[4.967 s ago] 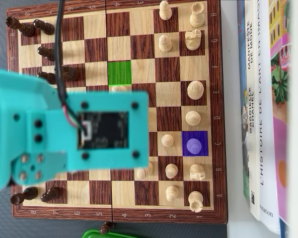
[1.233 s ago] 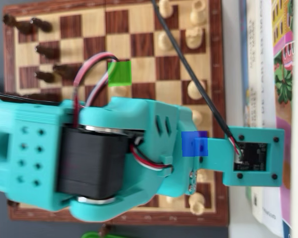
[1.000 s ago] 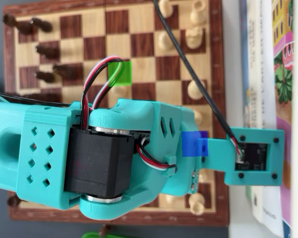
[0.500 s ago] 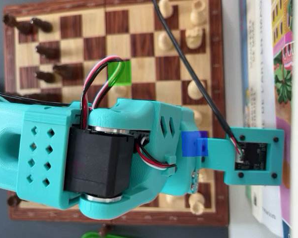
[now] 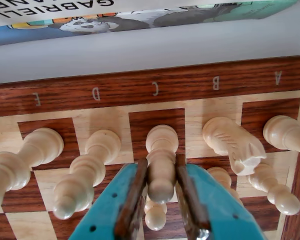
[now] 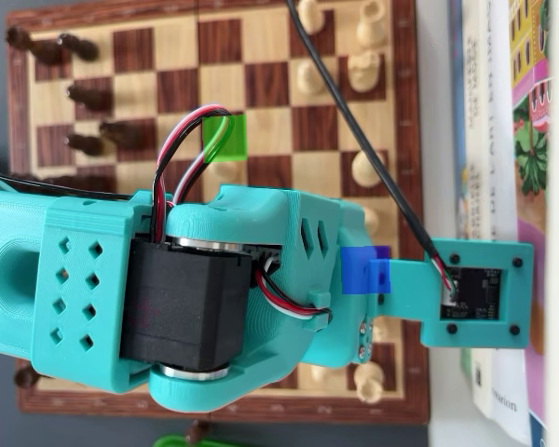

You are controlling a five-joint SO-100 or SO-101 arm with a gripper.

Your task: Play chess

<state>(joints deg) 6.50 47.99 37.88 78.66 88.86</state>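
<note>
In the wrist view my gripper [image 5: 161, 169] is shut on a light wooden chess piece [image 5: 161, 150] that stands on the dark square of column C in the row nearest the chessboard's lettered rim [image 5: 155, 90]. The brown-padded fingers [image 5: 135, 200] press its upper body from both sides. In the overhead view the teal arm [image 6: 214, 307] covers the gripper and that piece. A blue marking [image 6: 363, 270] shows at the arm's right end and a green square [image 6: 225, 138] is marked mid-board.
Light pieces crowd both sides of the held one, among them a knight [image 5: 232, 142] on its right. Dark pieces [image 6: 84, 93] stand at the board's upper left in the overhead view. Books [image 6: 503, 140] lie along the board's right edge.
Five seconds ago the arm hung over the board's left middle; it has since swung right over the light pieces. In the last second it has held still.
</note>
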